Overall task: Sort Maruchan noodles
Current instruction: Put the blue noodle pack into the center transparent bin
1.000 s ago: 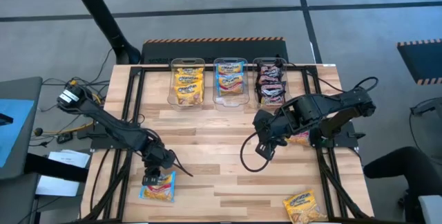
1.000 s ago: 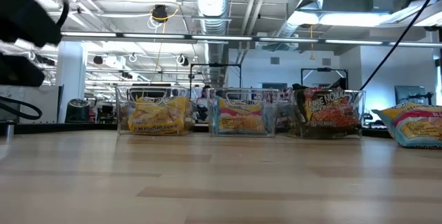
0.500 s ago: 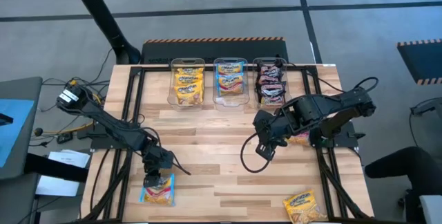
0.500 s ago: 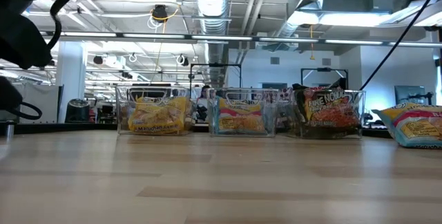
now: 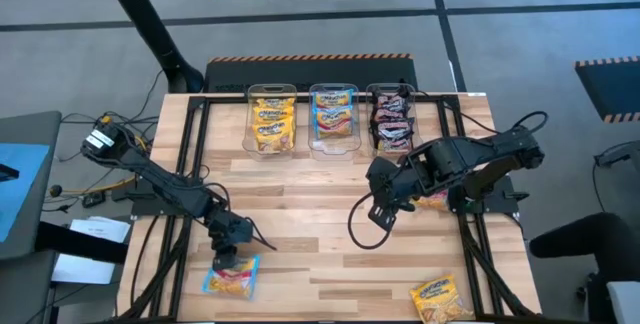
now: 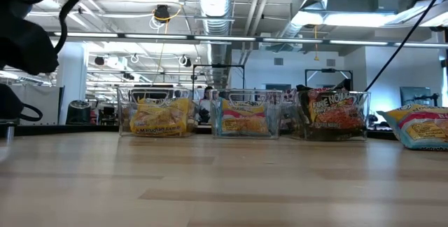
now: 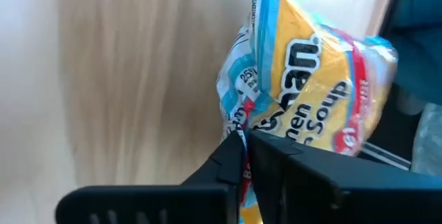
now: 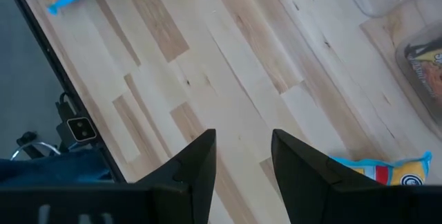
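A light blue Maruchan packet (image 5: 234, 279) lies near the table's front left; my left gripper (image 5: 225, 260) is down on its far edge, shut on it. The left wrist view shows this packet (image 7: 311, 72) just beyond the closed fingers. My right gripper (image 5: 384, 212) hangs open above mid-table, holding nothing. A second blue packet (image 5: 433, 201) lies flat on the table beside the right arm, and a yellow packet (image 5: 441, 299) lies at the front right. My left gripper pinches the packet's light blue edge seam (image 7: 237, 122) between its two fingers. The fingers slant down from the table's far left side. The rest of the packet (image 5: 236, 282) lies on the table.
Three clear bins stand in a row at the far side: one of yellow packets (image 5: 271, 119), one of blue (image 5: 333, 116), one of dark (image 5: 393, 120). Bare wood lies between the arms. The black table frame (image 5: 180, 254) runs along the left edge.
My left gripper has sunk toward the blue packet, rolled a little, and shut on its far edge. My right arm has kept still.
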{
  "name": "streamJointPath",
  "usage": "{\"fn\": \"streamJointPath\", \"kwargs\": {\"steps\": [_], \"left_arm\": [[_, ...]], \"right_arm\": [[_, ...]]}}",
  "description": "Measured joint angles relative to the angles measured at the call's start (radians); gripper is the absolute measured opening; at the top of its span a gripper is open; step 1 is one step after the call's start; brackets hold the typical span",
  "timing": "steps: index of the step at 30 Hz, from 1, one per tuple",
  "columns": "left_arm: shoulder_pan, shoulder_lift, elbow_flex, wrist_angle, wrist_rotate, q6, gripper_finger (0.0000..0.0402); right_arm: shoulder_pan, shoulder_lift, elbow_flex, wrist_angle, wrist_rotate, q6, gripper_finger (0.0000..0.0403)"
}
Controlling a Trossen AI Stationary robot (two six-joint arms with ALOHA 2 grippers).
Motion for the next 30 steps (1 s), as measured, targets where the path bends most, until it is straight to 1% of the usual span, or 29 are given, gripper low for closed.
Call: {"fn": "streamJointPath", "kwargs": {"steps": [4,8,13,18,21,26,30], "left_arm": [[0.003,0.0,0.0,0.039,-0.006,0.006,0.0001],[0.029,0.0,0.0,0.113,-0.003,0.029,0.0],[0.089,-0.001,0.001,0.24,0.016,0.07,0.0],[0.168,-0.006,0.002,0.274,0.053,0.125,0.0],[0.213,-0.006,0.002,0.288,0.074,0.154,0.0],[0.309,-0.006,0.003,0.357,0.137,0.194,0.0],[0.394,-0.006,0.003,0.379,0.163,0.231,0.0]], "right_arm": [[0.0,0.0,0.0,0.0,0.002,0.003,0.0164],[-0.002,0.0,0.0,-0.001,0.002,0.003,0.0164],[-0.022,0.0,0.0,-0.001,0.004,0.002,0.0164],[-0.053,0.0,0.0,-0.002,0.006,-0.014,0.0164],[-0.071,0.0,0.0,-0.002,0.001,-0.07,0.0164],[-0.108,0.0,0.0,-0.002,-0.002,-0.166,0.0164],[-0.145,0.0,0.0,-0.001,-0.002,-0.252,0.0164]]}}
